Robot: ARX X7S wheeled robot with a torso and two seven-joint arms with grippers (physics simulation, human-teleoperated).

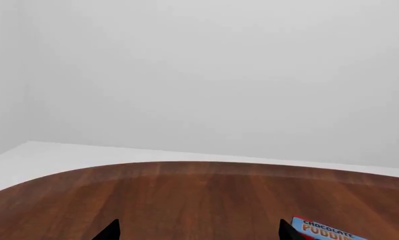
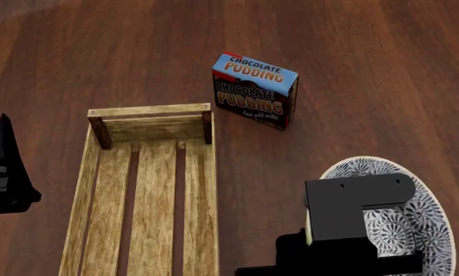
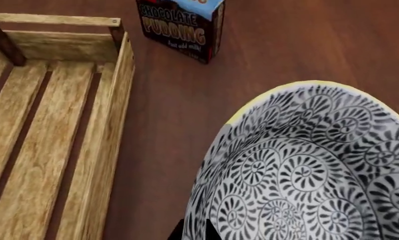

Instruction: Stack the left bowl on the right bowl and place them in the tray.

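Nearest the robot, the right gripper [image 3: 193, 231] is seen at the rim of the patterned bowl [image 3: 299, 170], apparently to carry it; whether the jaws are clenched on the rim cannot be told, since only their tips show. A yellow edge along the rim suggests one bowl nested in another, though this is uncertain. To the left, the tray [image 2: 149, 190] lies empty, well apart from the bowl. The left gripper [image 1: 196, 231] is held released over bare table. Farthest stands the pudding box [image 2: 254, 90].
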